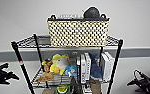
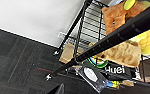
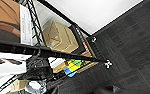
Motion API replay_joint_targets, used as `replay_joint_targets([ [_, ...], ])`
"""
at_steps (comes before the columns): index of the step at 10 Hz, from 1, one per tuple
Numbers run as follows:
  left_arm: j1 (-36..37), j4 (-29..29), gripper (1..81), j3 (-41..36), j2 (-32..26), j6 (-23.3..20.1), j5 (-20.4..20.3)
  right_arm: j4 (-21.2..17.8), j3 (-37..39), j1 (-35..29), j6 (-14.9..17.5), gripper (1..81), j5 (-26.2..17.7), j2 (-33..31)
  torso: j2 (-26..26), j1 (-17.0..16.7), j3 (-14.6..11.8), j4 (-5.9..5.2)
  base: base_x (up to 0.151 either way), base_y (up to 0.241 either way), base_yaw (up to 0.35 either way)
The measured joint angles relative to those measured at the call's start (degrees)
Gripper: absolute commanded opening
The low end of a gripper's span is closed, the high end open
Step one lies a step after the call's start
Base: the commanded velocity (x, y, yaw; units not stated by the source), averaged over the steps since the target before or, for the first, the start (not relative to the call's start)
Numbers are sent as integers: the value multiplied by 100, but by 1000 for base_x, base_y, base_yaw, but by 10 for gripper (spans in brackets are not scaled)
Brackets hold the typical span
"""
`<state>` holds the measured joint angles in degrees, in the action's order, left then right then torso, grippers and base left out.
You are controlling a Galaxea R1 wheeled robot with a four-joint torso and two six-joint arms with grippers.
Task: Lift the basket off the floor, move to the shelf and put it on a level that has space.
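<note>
Pincers, left (image 1: 2, 73) and right (image 1: 144, 81): I can't tell their opening. Basket (image 1: 78, 32) sits above both, on shelf (image 1: 116, 75) top level (image 1: 28, 42). Risk: arm clipping a post topples it.

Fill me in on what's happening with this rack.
The basket sits on the top level of the black wire shelf, with a dark round object inside it. Nothing is holding it: the left claw and right claw hang low on either side of the rack. The tier below holds plush toys and books.
</note>
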<state>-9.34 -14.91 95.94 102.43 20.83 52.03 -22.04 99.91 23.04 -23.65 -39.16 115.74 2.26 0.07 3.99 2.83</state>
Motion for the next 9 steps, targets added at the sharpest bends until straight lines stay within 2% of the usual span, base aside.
replay_joint_targets([
  [5, -1816, 61, 811, -29, 608, -258, -1083, 62, -133, 1179, 146, 811, 683, 375, 0, 0, 0, 0, 0, 0, 0],
  [9, -2977, 100, 811, -66, 1296, -417, -1791, 346, -356, 2105, 201, 811, 1259, 636, 0, 0, 0, 0, 0, 0, 0],
])
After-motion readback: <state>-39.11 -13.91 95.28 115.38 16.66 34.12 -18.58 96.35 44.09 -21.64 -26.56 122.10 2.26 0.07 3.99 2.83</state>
